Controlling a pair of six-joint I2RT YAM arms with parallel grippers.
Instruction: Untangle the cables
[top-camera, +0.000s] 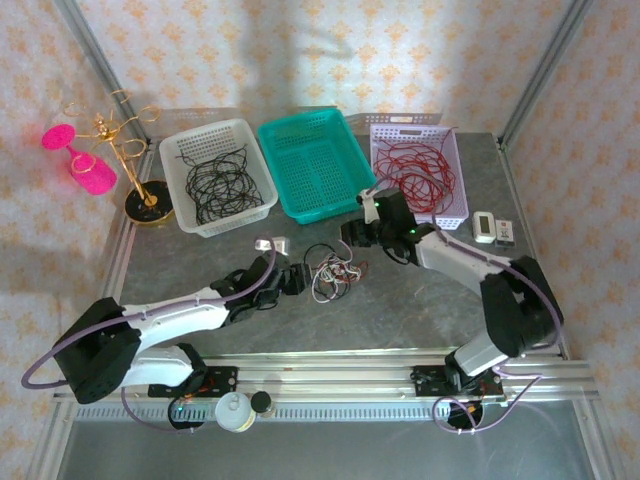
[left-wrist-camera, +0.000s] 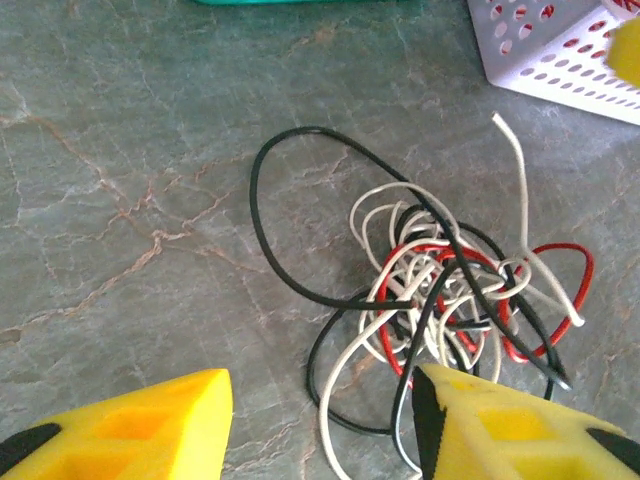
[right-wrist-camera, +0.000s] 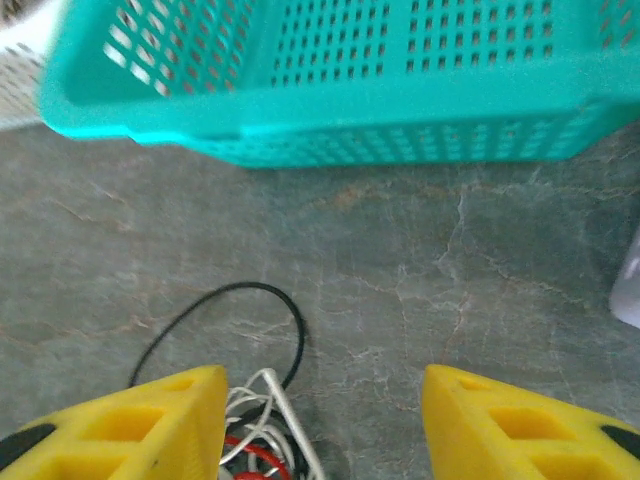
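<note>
A small clump of cables (top-camera: 333, 272), red, white and black strands knotted together, lies on the grey table between my two grippers. In the left wrist view the cables (left-wrist-camera: 450, 280) spread ahead and to the right, with a black loop reaching left. My left gripper (left-wrist-camera: 320, 430) is open, and its right finger (left-wrist-camera: 510, 425) lies over the near edge of the tangle. Seen from above, the left gripper (top-camera: 295, 278) sits just left of the clump. My right gripper (top-camera: 352, 235) hovers beyond it, open (right-wrist-camera: 325, 425), with the cables (right-wrist-camera: 260, 430) beside its left finger.
Three baskets line the back: a white basket (top-camera: 218, 175) holding black cables, an empty teal basket (top-camera: 318, 165), and a lilac basket (top-camera: 418, 175) holding red cables. A gold wire stand (top-camera: 140, 170) and a pink object (top-camera: 75, 155) stand at back left, a white device (top-camera: 495, 228) at right.
</note>
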